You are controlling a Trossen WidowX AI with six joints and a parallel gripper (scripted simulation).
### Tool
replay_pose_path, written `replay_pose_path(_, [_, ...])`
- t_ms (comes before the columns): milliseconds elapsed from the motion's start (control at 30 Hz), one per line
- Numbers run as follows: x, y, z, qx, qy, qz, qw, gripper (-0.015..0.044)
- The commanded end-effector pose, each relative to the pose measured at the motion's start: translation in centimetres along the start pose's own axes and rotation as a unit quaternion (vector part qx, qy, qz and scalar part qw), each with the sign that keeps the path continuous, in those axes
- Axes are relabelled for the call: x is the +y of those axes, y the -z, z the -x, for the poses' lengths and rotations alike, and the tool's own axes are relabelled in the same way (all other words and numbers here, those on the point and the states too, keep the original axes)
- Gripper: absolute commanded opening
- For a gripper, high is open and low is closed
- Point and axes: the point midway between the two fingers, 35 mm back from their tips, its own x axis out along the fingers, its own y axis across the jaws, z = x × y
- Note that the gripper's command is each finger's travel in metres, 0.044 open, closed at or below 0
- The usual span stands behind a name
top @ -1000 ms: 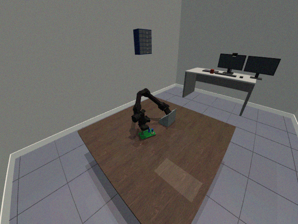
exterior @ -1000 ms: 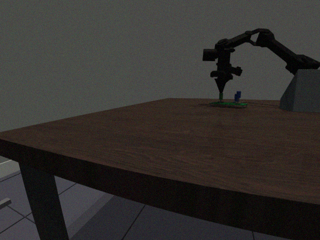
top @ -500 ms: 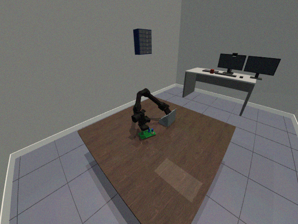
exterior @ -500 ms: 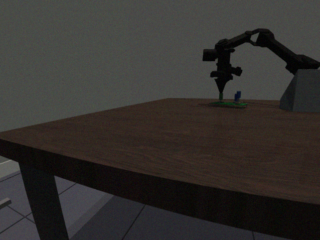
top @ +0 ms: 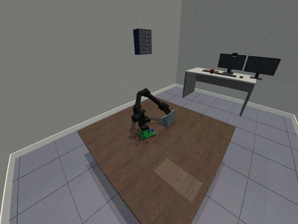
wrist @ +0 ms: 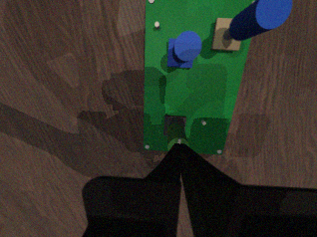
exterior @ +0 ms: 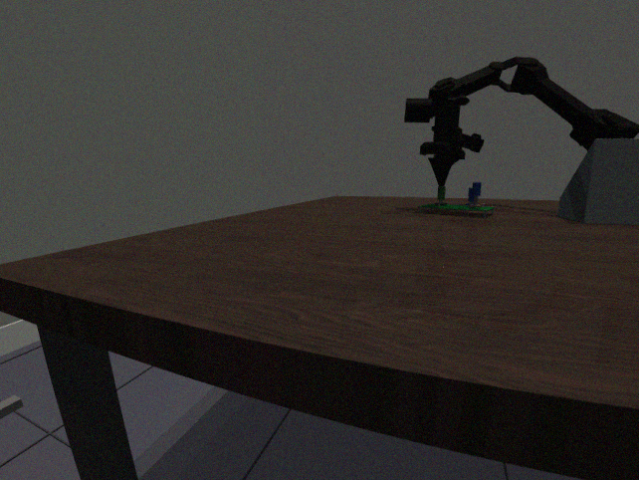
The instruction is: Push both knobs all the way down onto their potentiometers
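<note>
The green circuit board [top: 145,136] [exterior: 456,208] [wrist: 209,95] stands low above the table. A green knob [exterior: 441,193] [wrist: 175,132] stands upright on a dark potentiometer at one end; whether a gap is left under it I cannot tell. My gripper [exterior: 441,184] [wrist: 178,148] is shut and empty, its tips at the top of this green knob, hiding part of it. A blue knob [top: 152,129] [exterior: 477,187] [wrist: 274,12] stands high above a tan potentiometer [wrist: 219,40]. Another blue knob [top: 149,130] [exterior: 471,194] [wrist: 187,46] sits lower, over a blue potentiometer [wrist: 172,61].
A grey angled panel [top: 168,119] [exterior: 611,180] stands on the table [top: 178,149] [exterior: 310,279] beside the arm's base. The arm reaches over from there. A pale rectangle [top: 178,179] is marked on the table. A desk with two monitors stands far behind.
</note>
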Motion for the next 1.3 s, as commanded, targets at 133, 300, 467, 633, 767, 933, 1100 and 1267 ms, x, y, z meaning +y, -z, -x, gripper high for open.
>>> replay_pose_path(133, [0.2,0.2,-0.4,-0.011,-0.008,-0.010,1.000,0.0000])
replay_pose_path(300, [0.2,0.2,0.4,-0.011,-0.008,-0.010,1.000,0.0000])
replay_pose_path(467, [0.1,0.2,1.2,-0.011,-0.008,-0.010,1.000,0.0000])
replay_pose_path(633, [0.2,0.2,2.0,-0.011,-0.008,-0.010,1.000,0.0000])
replay_pose_path(767, [0.1,0.0,1.5,-0.012,-0.009,-0.004,1.000,0.0079])
replay_pose_path(933, [0.1,0.0,1.5,-0.012,-0.009,-0.004,1.000,0.0210])
replay_pose_path(1100, [-0.5,-4.4,3.0,-0.014,-0.003,-0.005,1.000,0.0341])
replay_pose_path(1267, [-0.2,-10.9,4.2,-0.016,-0.001,-0.006,1.000,0.0440])
